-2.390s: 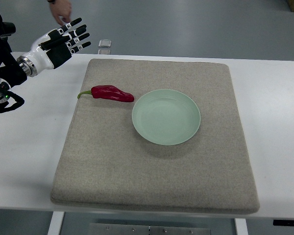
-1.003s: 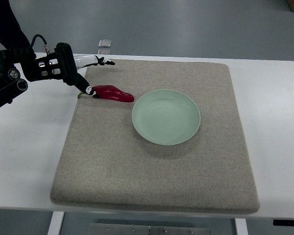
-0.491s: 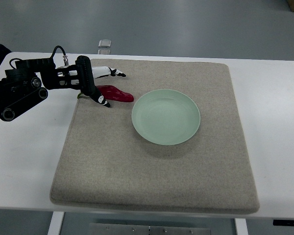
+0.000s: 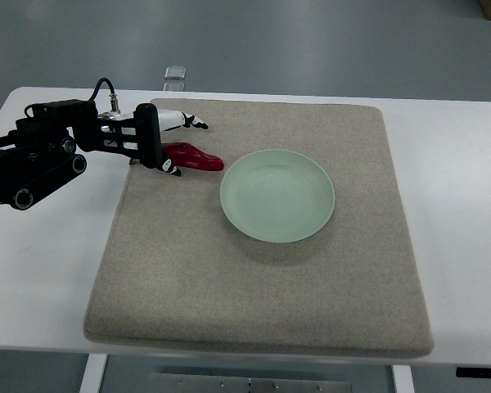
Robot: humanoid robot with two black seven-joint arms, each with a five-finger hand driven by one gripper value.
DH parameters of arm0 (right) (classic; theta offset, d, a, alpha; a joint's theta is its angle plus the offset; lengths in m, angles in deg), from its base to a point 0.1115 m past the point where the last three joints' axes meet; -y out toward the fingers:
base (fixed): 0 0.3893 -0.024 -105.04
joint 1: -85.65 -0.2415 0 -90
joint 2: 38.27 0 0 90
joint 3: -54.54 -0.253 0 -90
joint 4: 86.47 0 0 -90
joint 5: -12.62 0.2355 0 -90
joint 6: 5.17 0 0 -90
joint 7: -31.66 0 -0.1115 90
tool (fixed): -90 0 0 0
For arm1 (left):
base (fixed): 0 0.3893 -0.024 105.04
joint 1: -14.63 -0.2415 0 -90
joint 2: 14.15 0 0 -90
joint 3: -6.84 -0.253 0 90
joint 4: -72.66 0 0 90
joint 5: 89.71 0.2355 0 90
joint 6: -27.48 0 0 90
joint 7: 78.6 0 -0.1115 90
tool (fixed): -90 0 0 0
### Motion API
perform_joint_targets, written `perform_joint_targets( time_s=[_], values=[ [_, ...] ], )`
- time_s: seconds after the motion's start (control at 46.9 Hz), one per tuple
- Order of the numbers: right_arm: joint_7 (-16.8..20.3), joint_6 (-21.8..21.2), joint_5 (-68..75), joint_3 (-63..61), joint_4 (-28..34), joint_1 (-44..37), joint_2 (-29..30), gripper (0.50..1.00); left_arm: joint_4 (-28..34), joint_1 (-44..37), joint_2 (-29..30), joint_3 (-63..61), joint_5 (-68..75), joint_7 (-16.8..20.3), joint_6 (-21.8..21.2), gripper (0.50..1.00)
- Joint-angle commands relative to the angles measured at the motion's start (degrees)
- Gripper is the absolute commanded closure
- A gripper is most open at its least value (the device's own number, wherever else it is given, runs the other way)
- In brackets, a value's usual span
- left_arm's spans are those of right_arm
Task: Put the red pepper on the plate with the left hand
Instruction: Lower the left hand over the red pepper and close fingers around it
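Over the last half second the left hand [image 4: 165, 146] has settled lower over the stem end of the red pepper [image 4: 193, 156], its black thumb [image 4: 168, 166] now curling down on the near side while the white fingers reach past on the far side — a cage closing, though I cannot tell whether it has truly gripped. The pepper has not shifted: it lies on the grey mat [image 4: 254, 286] near the mat's far-left corner, just beside the pale green plate [image 4: 277, 196] but not touching it. Its long axis runs roughly parallel to the mat's far edge, tip pointing right toward the plate, stem hidden under the hand. The grasp seems nearly made; lifting comes next.
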Motion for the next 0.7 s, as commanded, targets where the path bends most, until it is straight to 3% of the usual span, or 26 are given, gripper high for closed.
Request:
perform_joint_targets(
  time_s=[0.0, 0.128, 0.256, 0.363, 0.491, 0.619, 0.683],
  values=[
    [0.00, 0.00, 0.00, 0.00, 0.00, 0.00, 0.00, 0.572, -0.01, 0.08, 0.00, -1.26, 0.00, 0.00, 0.05, 0.666],
    [0.00, 0.00, 0.00, 0.00, 0.00, 0.00, 0.00, 0.572, -0.01, 0.17, 0.00, -1.35, 0.00, 0.00, 0.05, 0.733],
    [0.00, 0.00, 0.00, 0.00, 0.00, 0.00, 0.00, 0.572, -0.01, 0.34, 0.09, -1.35, 0.09, 0.00, 0.05, 0.868],
    [0.00, 0.00, 0.00, 0.00, 0.00, 0.00, 0.00, 0.572, -0.19, 0.52, 0.18, -1.35, 0.00, 0.00, -0.04, 0.904],
    [0.00, 0.00, 0.00, 0.00, 0.00, 0.00, 0.00, 0.572, -0.27, 0.52, 0.09, -1.35, -0.08, -0.09, -0.12, 0.907],
    [0.00, 0.00, 0.00, 0.00, 0.00, 0.00, 0.00, 0.572, -0.45, 0.52, 0.09, -1.35, -0.08, 0.00, -0.12, 0.992],
    [0.00, 0.00, 0.00, 0.00, 0.00, 0.00, 0.00, 0.572, -0.45, 0.52, 0.18, -1.35, -0.08, 0.00, -0.12, 1.000]
  ],
)
